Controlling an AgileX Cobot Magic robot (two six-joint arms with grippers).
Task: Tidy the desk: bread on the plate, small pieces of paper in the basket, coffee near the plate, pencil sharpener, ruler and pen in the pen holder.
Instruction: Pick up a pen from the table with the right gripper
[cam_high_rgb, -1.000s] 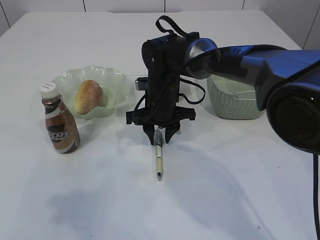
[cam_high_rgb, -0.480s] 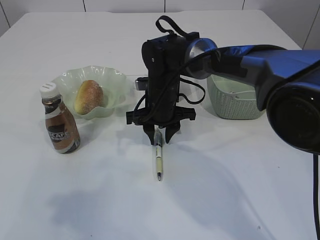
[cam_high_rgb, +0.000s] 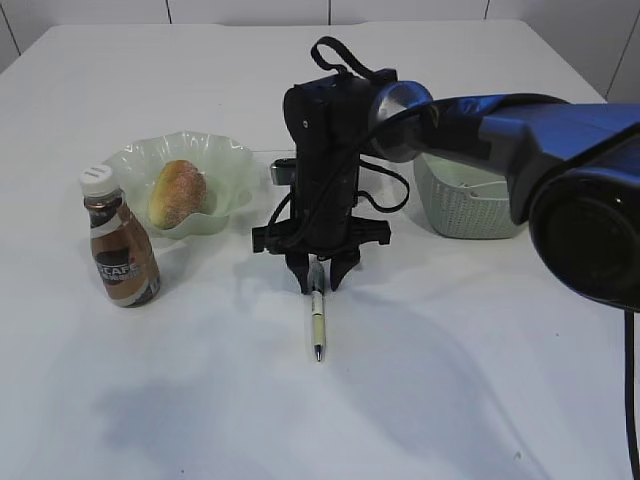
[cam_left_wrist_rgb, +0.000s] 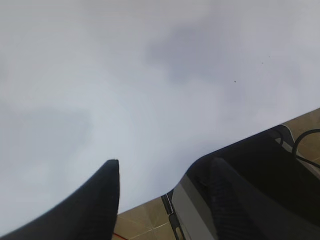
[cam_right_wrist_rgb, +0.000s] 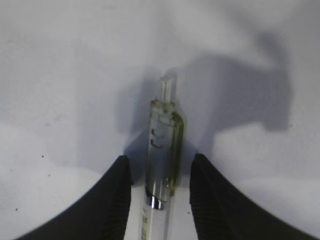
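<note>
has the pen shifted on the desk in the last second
No. In the exterior view the pen lies where it did, its tip equally far from the coffee and the plate, between the right gripper fingers.

Pen (cam_high_rgb: 316, 320): top end hidden between the right gripper's (cam_high_rgb: 319, 282) fingers in the exterior view; in the right wrist view its lower barrel is cut off at 6 o'clock. Basket (cam_high_rgb: 470, 210): right and upper parts hidden behind the right arm (cam_high_rgb: 520, 125); contents cannot be seen. Small object (cam_high_rgb: 281, 169) behind the gripper body, at 3 o'clock from the plate (cam_high_rgb: 225, 160): mostly hidden, cannot tell what it is. Left gripper (cam_left_wrist_rgb: 165, 175): fingers cut off at 6 o'clock in the left wrist view. Bottle (cam_high_rgb: 120, 245) label text too small to read fully.
</note>
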